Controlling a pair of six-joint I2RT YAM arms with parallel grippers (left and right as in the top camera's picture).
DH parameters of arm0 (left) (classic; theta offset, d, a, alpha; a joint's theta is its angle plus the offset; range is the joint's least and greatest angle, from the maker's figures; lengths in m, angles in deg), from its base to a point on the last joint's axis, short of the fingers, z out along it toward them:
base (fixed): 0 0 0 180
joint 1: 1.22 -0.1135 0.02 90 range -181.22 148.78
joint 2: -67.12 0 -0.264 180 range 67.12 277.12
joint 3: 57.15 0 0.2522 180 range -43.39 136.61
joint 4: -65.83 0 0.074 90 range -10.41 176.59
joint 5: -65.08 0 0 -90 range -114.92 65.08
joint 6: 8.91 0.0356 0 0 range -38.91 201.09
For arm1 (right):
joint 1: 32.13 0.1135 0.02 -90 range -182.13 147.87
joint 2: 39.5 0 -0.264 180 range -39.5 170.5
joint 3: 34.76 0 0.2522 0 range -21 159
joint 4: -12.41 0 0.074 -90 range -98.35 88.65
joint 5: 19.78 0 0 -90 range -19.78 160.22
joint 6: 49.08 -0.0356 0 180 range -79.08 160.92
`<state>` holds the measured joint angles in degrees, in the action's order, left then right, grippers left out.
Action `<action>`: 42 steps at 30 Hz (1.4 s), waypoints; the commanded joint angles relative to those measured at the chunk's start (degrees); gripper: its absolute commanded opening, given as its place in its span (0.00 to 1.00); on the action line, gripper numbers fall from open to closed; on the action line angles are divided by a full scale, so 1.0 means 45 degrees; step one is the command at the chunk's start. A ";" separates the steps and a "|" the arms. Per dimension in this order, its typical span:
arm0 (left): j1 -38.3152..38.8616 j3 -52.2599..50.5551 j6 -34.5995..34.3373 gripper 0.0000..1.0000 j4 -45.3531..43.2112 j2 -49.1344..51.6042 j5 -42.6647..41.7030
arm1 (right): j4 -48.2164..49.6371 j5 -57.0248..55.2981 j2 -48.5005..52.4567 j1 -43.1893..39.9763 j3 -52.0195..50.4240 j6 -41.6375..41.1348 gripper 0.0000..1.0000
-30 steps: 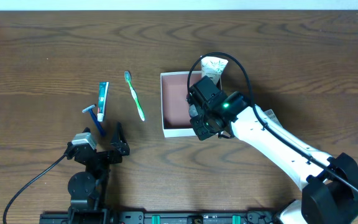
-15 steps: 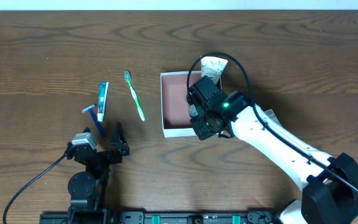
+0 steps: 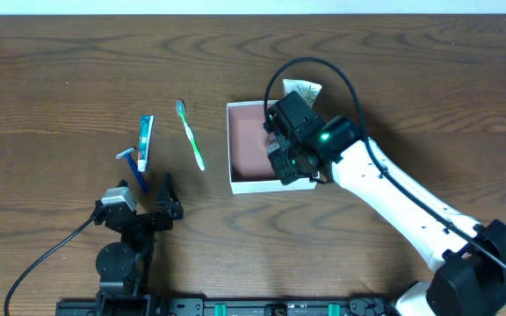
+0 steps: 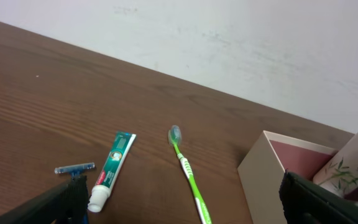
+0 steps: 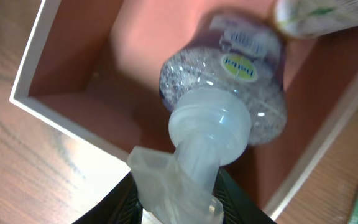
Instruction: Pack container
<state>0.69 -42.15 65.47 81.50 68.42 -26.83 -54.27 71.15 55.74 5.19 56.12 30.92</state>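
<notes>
Container [image 3: 230, 149] sits mid-table with the right gripper [image 5: 176, 199] clamped on the pump head of a bottle [image 5: 229, 93] hanging over its inside, so lifting's underway and next I'd guess lift it clear.

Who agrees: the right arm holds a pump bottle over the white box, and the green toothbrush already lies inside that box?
Not quite. The right arm does hold the pump bottle over the container, but the green toothbrush lies outside it, on the table to its left, as the overhead view shows.
</notes>
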 commanded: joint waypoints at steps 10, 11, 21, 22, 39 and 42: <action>-0.0063 -0.0223 0.0121 0.98 0.0486 0.0015 0.0330 | 0.1200 -0.1642 -0.0019 -0.1180 0.1219 0.1015 0.08; -0.0063 -0.0223 0.0121 0.98 0.0486 0.0015 0.0330 | 0.1316 -0.1637 -0.0019 -0.1253 0.1219 0.1015 0.08; -0.0063 -0.0223 0.0126 0.98 0.0486 0.0015 0.0330 | 0.1812 -0.1627 -0.0015 -0.1370 0.1219 0.1107 0.09; -0.0063 -0.0223 0.0121 0.98 0.0486 0.0015 0.0330 | 0.1817 -0.1627 -0.0015 -0.1365 0.1219 0.1107 0.09; -0.0063 -0.0223 0.0121 0.98 0.0486 0.0015 0.0330 | 0.3016 -0.1447 -0.0015 -0.1365 0.1219 0.0529 0.04; -0.0063 -0.0223 0.0121 0.98 0.0486 0.0015 0.0330 | 0.3196 -0.1452 -0.0015 -0.1365 0.1219 0.0126 0.04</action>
<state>0.69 -42.15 65.47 81.50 68.42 -26.83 -41.23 65.72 55.74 -0.52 59.09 33.72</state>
